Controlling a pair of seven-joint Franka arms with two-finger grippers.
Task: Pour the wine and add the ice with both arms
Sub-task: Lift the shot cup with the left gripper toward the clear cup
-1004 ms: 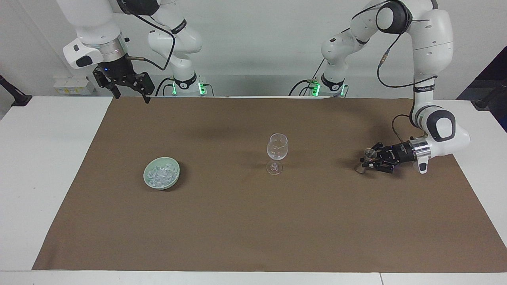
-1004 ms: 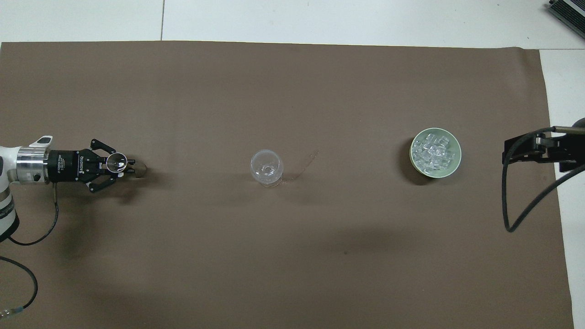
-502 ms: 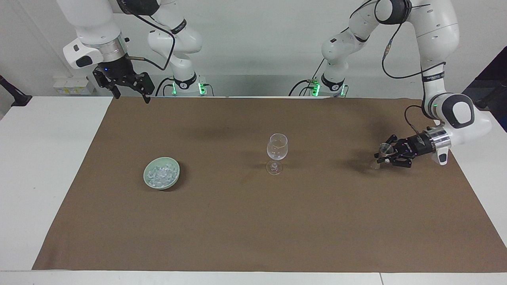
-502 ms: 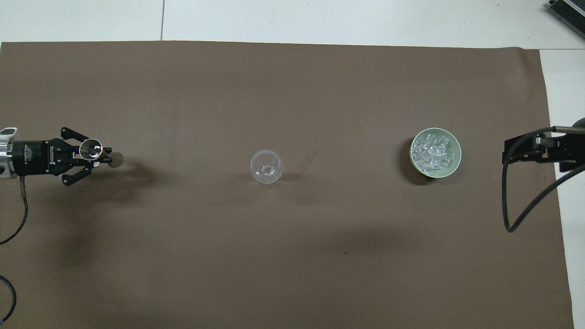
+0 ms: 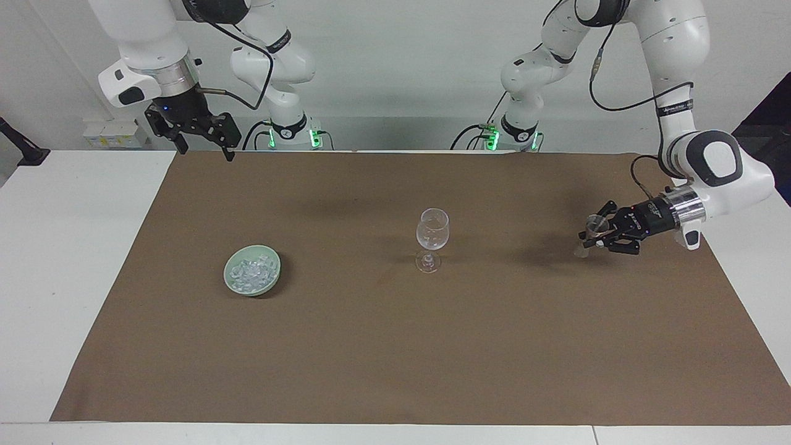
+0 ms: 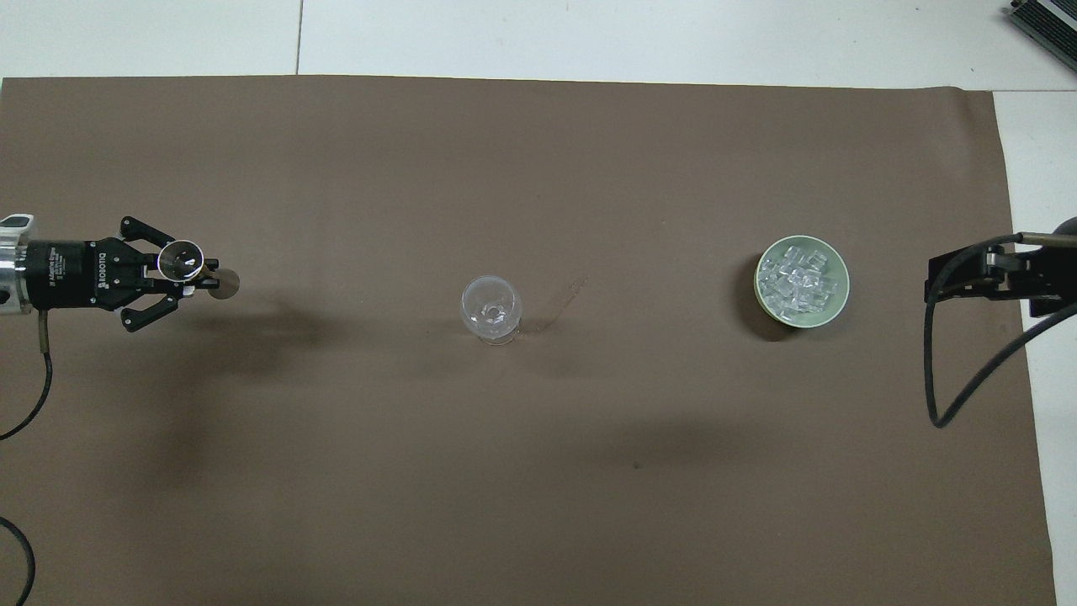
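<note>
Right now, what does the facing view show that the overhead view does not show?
Only the facing view shows most of both arms, with their bases, and the right gripper open, waiting over the mat's edge at the right arm's end. It also shows that the small glass is lifted off the mat.

Only the overhead view looks down into the wine glass.

Both show the left gripper shut on the small glass, the wine glass at the middle, and the ice in the green bowl.

Facing camera high, looks at robots; overhead steeply down; both share brown mat (image 5: 395,346).
</note>
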